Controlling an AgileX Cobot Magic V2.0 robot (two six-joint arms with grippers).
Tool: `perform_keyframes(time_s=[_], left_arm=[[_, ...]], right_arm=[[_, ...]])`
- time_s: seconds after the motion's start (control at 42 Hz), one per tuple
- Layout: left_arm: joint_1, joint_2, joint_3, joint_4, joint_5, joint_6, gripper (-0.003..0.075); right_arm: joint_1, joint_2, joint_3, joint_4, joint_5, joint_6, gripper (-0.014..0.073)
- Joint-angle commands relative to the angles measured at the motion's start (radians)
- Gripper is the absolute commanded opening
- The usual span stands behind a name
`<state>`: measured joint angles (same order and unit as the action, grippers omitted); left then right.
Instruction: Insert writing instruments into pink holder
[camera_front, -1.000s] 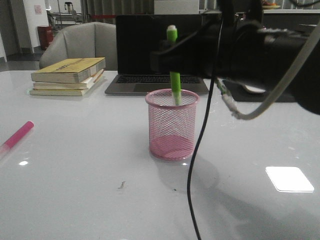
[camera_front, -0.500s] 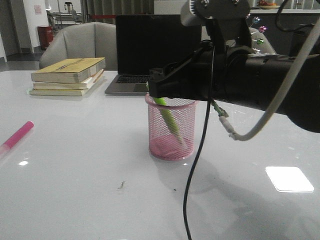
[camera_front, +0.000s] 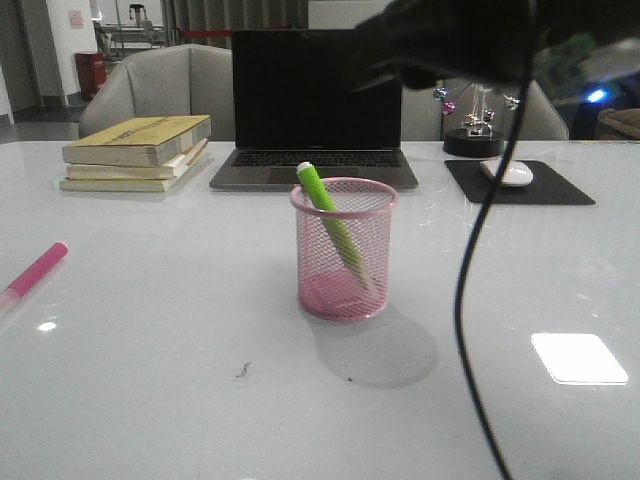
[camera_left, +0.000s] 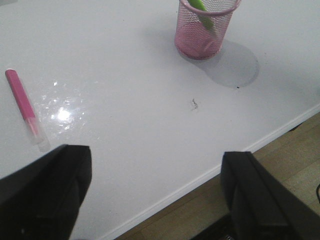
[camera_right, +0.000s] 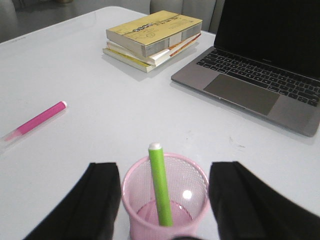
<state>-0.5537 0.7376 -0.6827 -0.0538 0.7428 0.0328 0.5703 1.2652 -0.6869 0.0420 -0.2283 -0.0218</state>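
Green pen (camera_front: 330, 218) sits in pink holder (camera_front: 343, 250); both pincers apart, empty. Bring your left pincer (camera_left: 150, 195) to pink pen (camera_left: 23, 106) on desk (camera_front: 150, 350), grip mid-barrel.

White table (camera_front: 150, 380) (holder (camera_front: 343, 250), pink pen (camera_front: 36, 270), laptop (camera_front: 315, 110))

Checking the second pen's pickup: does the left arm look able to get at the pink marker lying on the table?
Probably yes. The pink marker lies alone on bare table, nothing around it, and the left claw hangs open above that side.
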Motion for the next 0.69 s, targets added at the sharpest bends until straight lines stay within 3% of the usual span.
perform_keyframes(time_s=[0.0,0.31,0.5,0.667], left_arm=[[-0.007,0.0,-0.027,-0.01,-0.072,-0.001,0.0582],[-0.007,0.0,-0.027,-0.01,-0.072,-0.001,0.0582],[-0.007,0.0,-0.027,-0.01,-0.075,-0.001,0.0582],[-0.007,0.0,-0.027,-0.01,-0.075,-0.001,0.0582]], right_arm=[[-0.005,-0.171,-0.026,-0.016,0.127,-0.004,0.05],[-0.005,-0.516,-0.026,-0.017,0.543,-0.004,0.05],[-0.005,-0.624,-0.026,-0.017,0.765,-0.004,0.05],[-0.005,-0.642,-0.026,-0.017,0.868,-0.004,0.05]])
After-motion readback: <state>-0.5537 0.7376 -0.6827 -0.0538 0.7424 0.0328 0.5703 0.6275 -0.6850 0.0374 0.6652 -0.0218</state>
